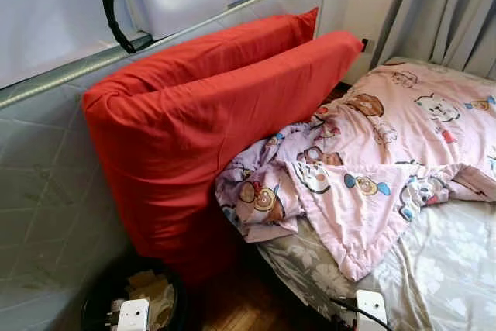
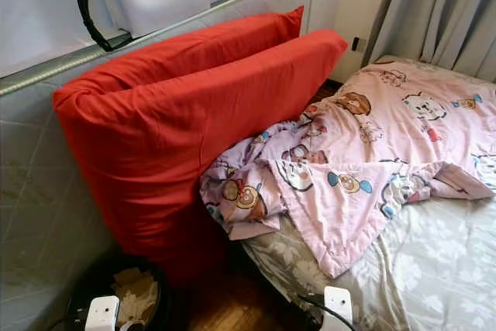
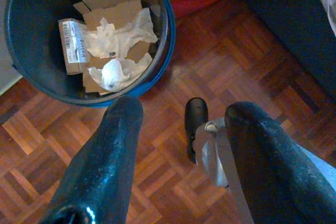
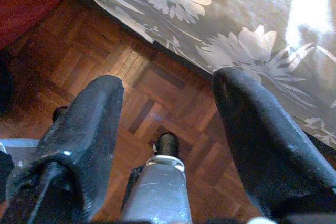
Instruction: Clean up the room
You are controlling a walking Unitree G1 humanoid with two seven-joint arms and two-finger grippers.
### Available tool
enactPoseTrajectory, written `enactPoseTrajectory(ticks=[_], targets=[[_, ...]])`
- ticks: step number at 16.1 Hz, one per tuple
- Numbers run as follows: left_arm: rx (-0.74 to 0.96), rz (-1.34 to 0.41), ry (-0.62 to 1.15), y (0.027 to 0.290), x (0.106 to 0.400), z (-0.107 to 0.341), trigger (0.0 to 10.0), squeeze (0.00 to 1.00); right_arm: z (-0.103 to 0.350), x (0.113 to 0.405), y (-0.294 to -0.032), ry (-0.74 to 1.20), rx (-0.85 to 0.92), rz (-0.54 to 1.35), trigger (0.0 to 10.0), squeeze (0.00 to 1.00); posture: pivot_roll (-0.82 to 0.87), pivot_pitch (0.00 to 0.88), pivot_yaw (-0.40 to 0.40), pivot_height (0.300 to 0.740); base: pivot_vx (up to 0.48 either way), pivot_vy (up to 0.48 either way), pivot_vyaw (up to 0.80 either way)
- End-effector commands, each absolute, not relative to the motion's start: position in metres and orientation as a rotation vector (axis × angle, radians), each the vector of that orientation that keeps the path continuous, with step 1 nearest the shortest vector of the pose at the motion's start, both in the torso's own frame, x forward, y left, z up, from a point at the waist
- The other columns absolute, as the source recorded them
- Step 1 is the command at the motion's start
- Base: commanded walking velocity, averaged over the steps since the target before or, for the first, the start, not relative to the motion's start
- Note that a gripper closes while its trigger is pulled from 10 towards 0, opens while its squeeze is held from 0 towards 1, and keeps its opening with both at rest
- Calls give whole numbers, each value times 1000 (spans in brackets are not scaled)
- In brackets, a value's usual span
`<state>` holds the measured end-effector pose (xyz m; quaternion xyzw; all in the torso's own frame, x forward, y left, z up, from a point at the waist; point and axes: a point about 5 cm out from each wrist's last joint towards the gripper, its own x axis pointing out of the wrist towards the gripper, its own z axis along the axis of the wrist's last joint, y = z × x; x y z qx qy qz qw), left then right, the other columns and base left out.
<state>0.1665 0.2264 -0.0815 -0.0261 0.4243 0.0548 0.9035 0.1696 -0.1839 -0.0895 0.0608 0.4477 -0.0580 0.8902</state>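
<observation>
Grey curtains (image 1: 449, 5) hang beyond the bed; parquet floor (image 4: 157, 87) below.

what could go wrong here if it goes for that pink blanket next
The pink blanket hangs crumpled over the bed's edge, so a pull may drag it onto the floor. The red cushions lean upright beside it and might topple. The waste bin stands close by the left gripper, easy to knock.

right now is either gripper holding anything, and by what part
Nothing is held. The left gripper hangs open over the wood floor near the bin; the right gripper is open beside the bed.
</observation>
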Motion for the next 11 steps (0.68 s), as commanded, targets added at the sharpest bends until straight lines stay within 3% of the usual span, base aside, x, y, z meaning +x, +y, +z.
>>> enactPoseTrajectory(ticks=[1,11], targets=[[-28,113,905,231,162,-83,10000,0,-90,170,-181,936,127,-117,10000,0,40,15,34,740,255,0,0],[-24,110,904,232,163,-82,10000,0,-90,171,-181,936,128,-112,10000,0,40,17,35,740,266,0,0]])
